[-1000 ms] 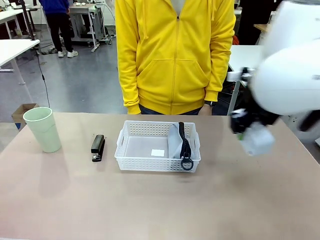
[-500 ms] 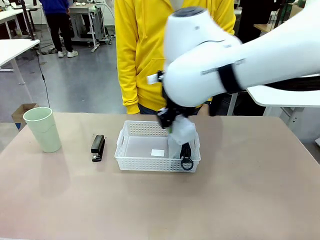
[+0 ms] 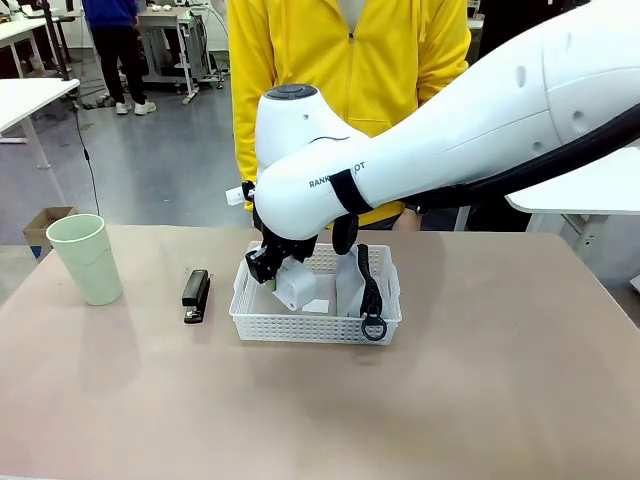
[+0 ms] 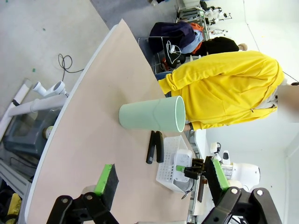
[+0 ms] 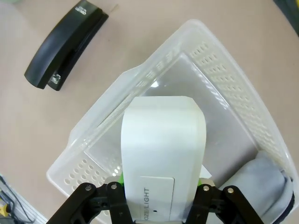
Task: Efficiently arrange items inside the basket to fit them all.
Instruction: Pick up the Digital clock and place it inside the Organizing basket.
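So the right gripper (image 5: 159, 189) was clamped tight on the small white boxy block (image 5: 162, 140). A second earlier it was way out over the right side of the table (image 3: 480, 400), and it had since swung across to hang over the bare left half of the shallow white lattice plastic basket (image 3: 300, 326). The grey zip pouch with its black ring (image 3: 352, 285) stayed propped in the basket's right end. Left of the basket, the black stapler (image 3: 196, 294) and pale green cup (image 3: 86, 258) hadn't budged. The left gripper (image 4: 161, 182) hung off that end, jaws wide apart, holding nothing. A person in a yellow hoodie (image 3: 350, 80) stood at the far edge.
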`<control>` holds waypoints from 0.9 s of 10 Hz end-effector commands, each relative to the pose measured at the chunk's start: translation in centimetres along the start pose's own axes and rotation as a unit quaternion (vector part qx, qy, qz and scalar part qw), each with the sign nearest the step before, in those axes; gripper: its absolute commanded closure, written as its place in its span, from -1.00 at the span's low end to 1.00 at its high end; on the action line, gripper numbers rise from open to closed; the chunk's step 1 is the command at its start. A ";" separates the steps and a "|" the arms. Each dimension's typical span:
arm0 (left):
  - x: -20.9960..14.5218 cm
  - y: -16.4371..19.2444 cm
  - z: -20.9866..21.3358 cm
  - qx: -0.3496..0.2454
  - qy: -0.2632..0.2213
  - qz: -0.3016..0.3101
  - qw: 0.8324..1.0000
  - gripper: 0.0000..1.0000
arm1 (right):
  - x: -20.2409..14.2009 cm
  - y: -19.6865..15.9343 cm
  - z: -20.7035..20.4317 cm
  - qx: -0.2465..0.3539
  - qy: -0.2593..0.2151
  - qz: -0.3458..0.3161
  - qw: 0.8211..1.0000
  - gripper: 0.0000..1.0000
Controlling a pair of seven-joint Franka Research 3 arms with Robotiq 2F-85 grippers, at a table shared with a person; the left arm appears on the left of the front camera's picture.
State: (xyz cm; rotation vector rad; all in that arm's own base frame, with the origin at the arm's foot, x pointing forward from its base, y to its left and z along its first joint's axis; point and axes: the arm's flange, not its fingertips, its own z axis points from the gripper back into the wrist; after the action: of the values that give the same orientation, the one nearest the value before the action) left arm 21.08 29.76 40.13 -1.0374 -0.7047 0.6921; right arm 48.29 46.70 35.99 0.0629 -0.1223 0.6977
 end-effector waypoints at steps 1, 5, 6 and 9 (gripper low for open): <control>0.0 0.0 0.0 -0.015 -0.007 -0.011 1.000 -1.00 | -0.7 -1.1 2.1 0.009 -0.003 0.000 1.000 -0.03; 0.0 0.0 0.0 -0.015 -0.007 -0.011 1.000 -1.00 | -1.0 -1.5 2.1 0.009 0.002 0.002 1.000 -0.03; 0.0 0.0 0.0 -0.015 -0.007 -0.011 1.000 -1.00 | -1.1 -1.6 2.0 0.007 0.003 0.001 1.000 -0.03; 0.0 0.0 0.0 -0.015 -0.007 -0.011 1.000 -1.00 | -1.8 -1.9 -0.2 -0.001 0.032 0.003 0.999 -0.03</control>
State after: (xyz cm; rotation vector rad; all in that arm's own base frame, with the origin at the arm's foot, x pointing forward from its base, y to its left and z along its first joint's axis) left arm 21.08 29.75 40.13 -1.0376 -0.7051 0.6911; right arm 48.62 44.76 36.07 0.0553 -0.0809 0.6843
